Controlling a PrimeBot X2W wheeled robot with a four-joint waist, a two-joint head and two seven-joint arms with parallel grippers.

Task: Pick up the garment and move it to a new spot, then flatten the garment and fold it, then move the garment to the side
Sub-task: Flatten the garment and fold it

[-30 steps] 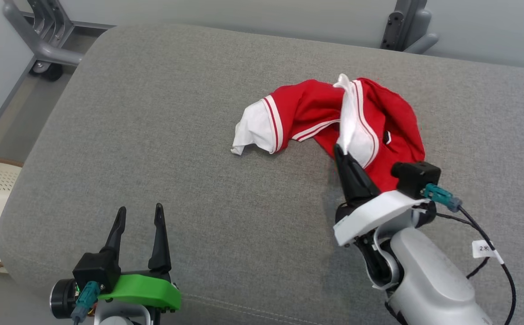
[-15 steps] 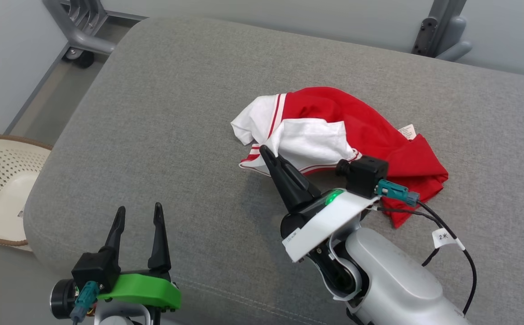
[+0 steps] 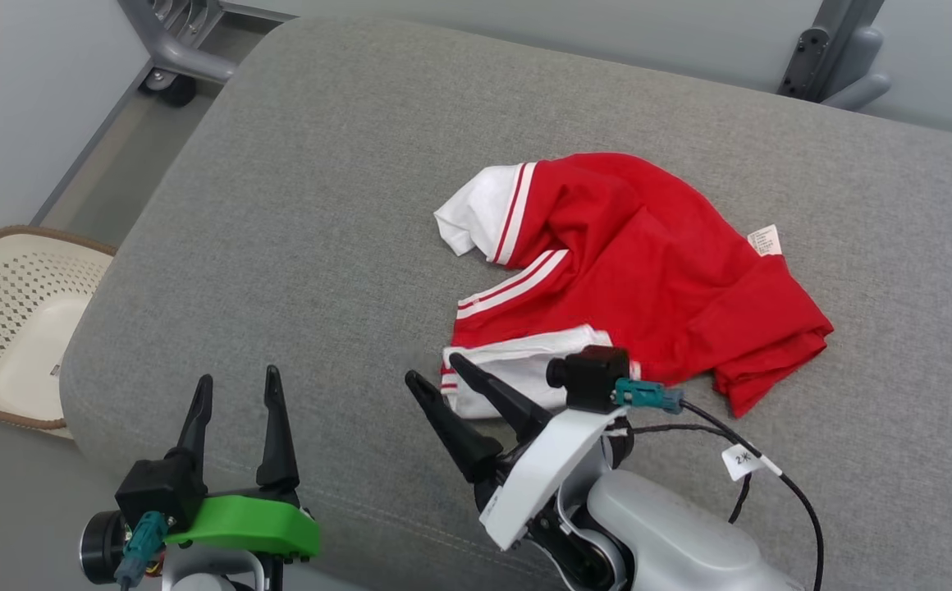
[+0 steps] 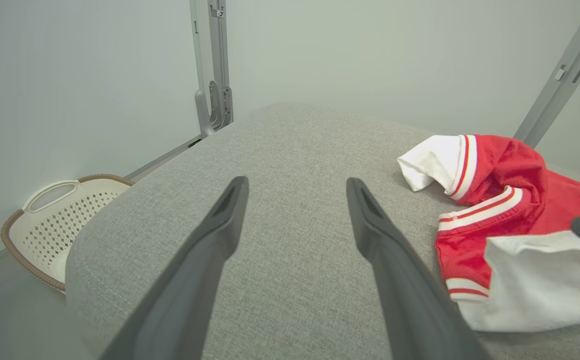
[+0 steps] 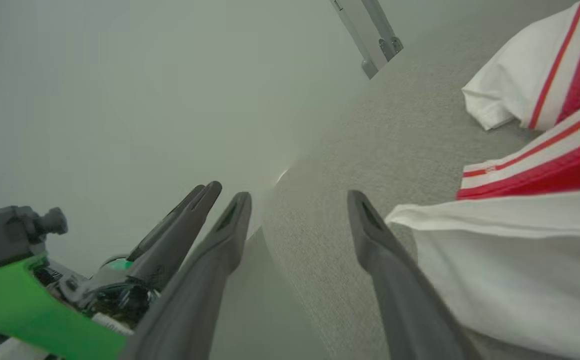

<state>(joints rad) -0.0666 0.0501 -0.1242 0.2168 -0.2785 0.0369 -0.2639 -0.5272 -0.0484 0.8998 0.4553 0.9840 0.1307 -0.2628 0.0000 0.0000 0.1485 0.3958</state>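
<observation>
The garment (image 3: 640,263) is a red shirt with white, red-striped sleeves, lying rumpled on the grey cushion (image 3: 320,205). Its white hem (image 3: 517,373) lies nearest me. My right gripper (image 3: 437,373) stands open just left of that hem, holding nothing; the right wrist view shows the white cloth (image 5: 510,260) beside its right finger. My left gripper (image 3: 234,382) is open near the cushion's front left edge, well apart from the garment (image 4: 500,225).
A cream perforated basket (image 3: 8,320) sits on the floor left of the cushion. Grey metal frame legs (image 3: 837,57) stand behind it. Bare cushion lies left of the garment and behind it.
My right gripper has dragged the garment toward me and to the left, then opened and let it go. The head camera has shifted too. The left gripper stays open.
</observation>
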